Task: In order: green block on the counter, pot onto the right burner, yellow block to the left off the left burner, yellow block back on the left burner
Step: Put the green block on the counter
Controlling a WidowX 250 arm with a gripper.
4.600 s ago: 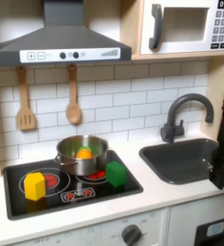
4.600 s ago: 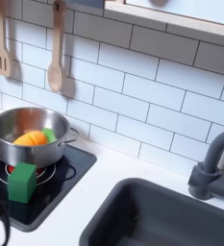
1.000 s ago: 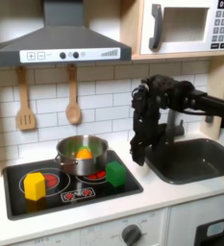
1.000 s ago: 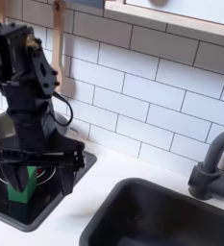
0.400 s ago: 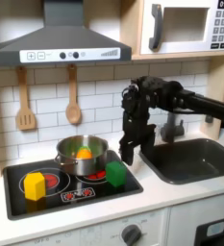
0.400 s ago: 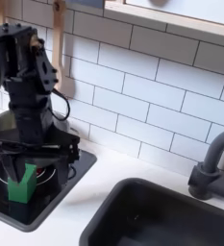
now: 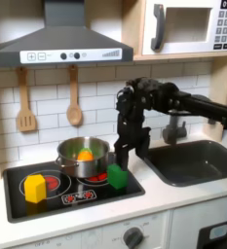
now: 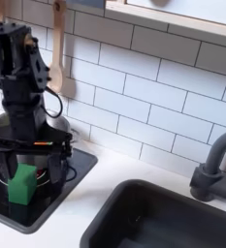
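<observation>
The gripper [image 7: 118,159] hangs just above the green block [image 7: 117,176], nearly straight over it in the first exterior view, so the coming move looks like little more than a short drop. The block sits on the black cooktop [image 7: 86,199] at its front right corner, touching or all but touching the pot [image 7: 83,159], which stands behind it and to the first exterior view's left.

In the second exterior view the fingers [image 8: 0,143] are spread wide apart, with nothing between them, and the block [image 8: 22,183] lies below and between them. (The pot behind the arm is mostly hidden there, so I can't tell how much room the far finger has.) I'd judge that the tight spot: a finger coming down on the pot side could knock the rim.

The counter [image 7: 183,199] to the first exterior view's right of the cooktop is bare, the likely place to set the block. The yellow block [image 7: 35,187] rests on the left burner, well apart from all this.
</observation>
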